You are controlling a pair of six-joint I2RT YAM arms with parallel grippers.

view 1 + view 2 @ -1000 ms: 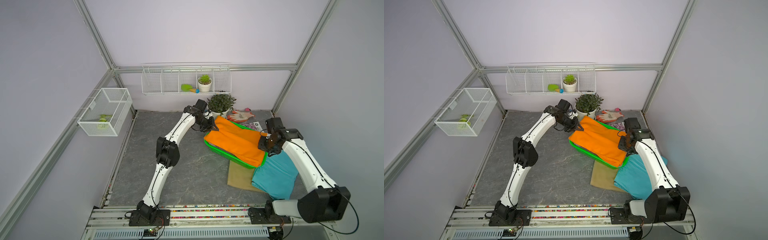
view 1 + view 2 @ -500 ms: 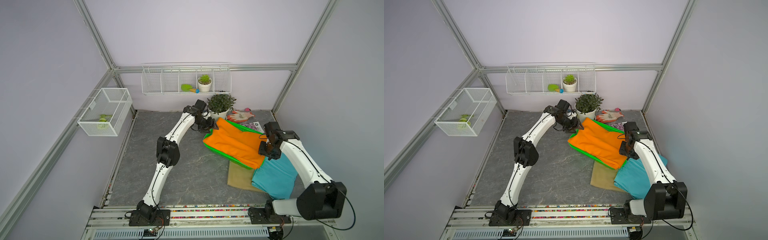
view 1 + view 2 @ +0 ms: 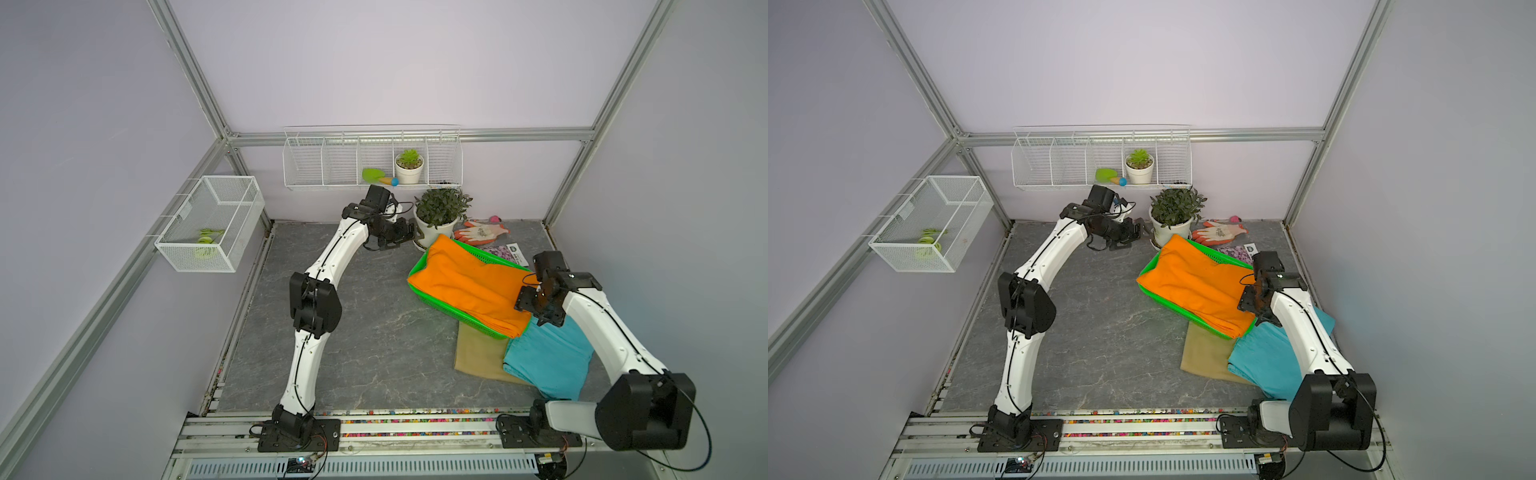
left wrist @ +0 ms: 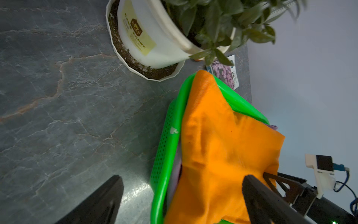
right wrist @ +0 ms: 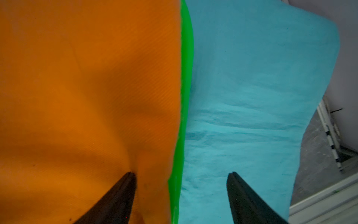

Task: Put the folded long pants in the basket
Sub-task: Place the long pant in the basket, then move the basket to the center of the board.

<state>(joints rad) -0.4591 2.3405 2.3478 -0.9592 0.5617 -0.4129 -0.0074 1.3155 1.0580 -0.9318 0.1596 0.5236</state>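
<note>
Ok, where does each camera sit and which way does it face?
Top views: high behind the robot, looking down over the table; both arms, left gripper, right gripper show.
Left wrist: behind the left gripper, facing plant pot, basket, orange pants; its fingers show.
Right wrist: behind the right gripper, facing down at orange pants, basket rim, teal pants; its fingers show.
Shared: all show orange pants, basket.

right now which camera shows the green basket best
The left wrist view: the basket is close up, its perforated wall and rounded rim plain beside the orange pants. In both top views the basket is only a green edge around those pants; the right wrist view catches one strip of rim beside the teal pants.
</note>
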